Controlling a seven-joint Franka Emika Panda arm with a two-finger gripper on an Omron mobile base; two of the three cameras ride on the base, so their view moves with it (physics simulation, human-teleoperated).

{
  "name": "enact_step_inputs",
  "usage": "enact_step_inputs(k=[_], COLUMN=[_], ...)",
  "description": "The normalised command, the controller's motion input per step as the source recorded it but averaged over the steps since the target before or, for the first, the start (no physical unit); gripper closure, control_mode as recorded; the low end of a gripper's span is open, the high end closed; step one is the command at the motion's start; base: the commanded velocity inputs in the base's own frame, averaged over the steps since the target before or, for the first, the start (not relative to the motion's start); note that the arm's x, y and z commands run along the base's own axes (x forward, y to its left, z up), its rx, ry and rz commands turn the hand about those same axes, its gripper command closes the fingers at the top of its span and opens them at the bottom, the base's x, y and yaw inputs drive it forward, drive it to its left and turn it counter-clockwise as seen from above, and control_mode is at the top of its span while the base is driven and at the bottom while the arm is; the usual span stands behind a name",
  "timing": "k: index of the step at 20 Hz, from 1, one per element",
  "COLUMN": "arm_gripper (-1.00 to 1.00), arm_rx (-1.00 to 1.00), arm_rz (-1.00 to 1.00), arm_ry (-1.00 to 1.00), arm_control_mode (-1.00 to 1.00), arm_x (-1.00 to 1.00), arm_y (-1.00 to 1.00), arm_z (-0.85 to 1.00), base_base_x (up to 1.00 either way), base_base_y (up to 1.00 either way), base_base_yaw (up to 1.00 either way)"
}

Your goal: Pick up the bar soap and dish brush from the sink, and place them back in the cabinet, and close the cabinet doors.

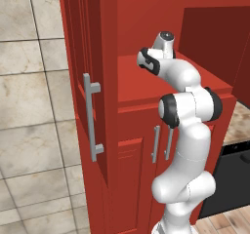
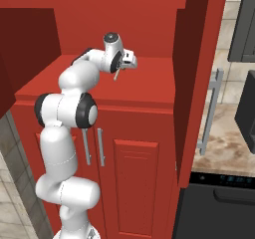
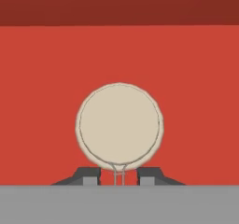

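Brush: the dish brush [image 3: 119, 125] appears in the hand view as a round, flat, cream-coloured disc with a thin darker ring just inside its edge; a thin pale stem runs down from its lower edge between the two finger tips. In the right base view it is a thin pale stick [image 2: 117, 74] slanting down from the hand; that is too small to make out more.
Gripper: the gripper [image 3: 119, 175] is closed narrowly on the stem of the brush, its dark grey finger tips [image 3: 88, 175] sitting close on either side of it. In the right base view the hand [image 2: 125, 61] is held over the red shelf.
Brush place: inside the cabinet [image 1: 146, 13], over the broad flat shelf [image 2: 144, 83]; I cannot tell whether it touches the shelf.
Cabinet: glossy red, smooth, with flat shelves and a plain back wall [image 3: 46, 78].
Doors: both big cabinet doors stand open, the left door [image 1: 88, 82] and the right door [image 2: 196, 83]; they are red and panelled, each with a long upright silver bar handle [image 1: 91, 117].
Lower unit: two smaller red panelled doors [image 2: 134, 183] under the shelf, with short silver handles [image 2: 101, 147].
Arm: white and rounded, with dark joints [image 1: 190, 106].
Wall: pale mottled stone tiles [image 1: 29, 130] with thin dark seams.
Counter: speckled brown stone [image 2: 224, 148] over a black appliance [image 2: 219, 208].
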Motion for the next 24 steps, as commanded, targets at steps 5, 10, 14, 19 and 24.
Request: enact_step_inputs(k=[5, 10, 14, 19, 24], arm_gripper=[-1.00, -1.00, -1.00, -1.00, -1.00], arm_rx=[0.00, 0.00, 0.00, 0.00, 0.00], arm_rz=[0.00, 0.00, 0.00, 0.00, 0.00], arm_ry=[0.00, 0.00, -0.01, -0.10, -0.15], arm_control_mode=[-1.00, -1.00, -1.00, -1.00, -1.00], arm_x=[0.00, 0.00, -0.05, -0.42, -0.64], arm_y=[0.00, 0.00, 0.00, -0.01, -0.01], arm_z=[0.00, 0.00, 0.00, 0.00, 0.00], base_base_x=[0.00, 0.00, 0.00, 0.00, 0.00], base_base_y=[0.00, 0.00, 0.00, 0.00, 0.00], base_base_yaw=[0.00, 0.00, 0.00, 0.00, 0.00])
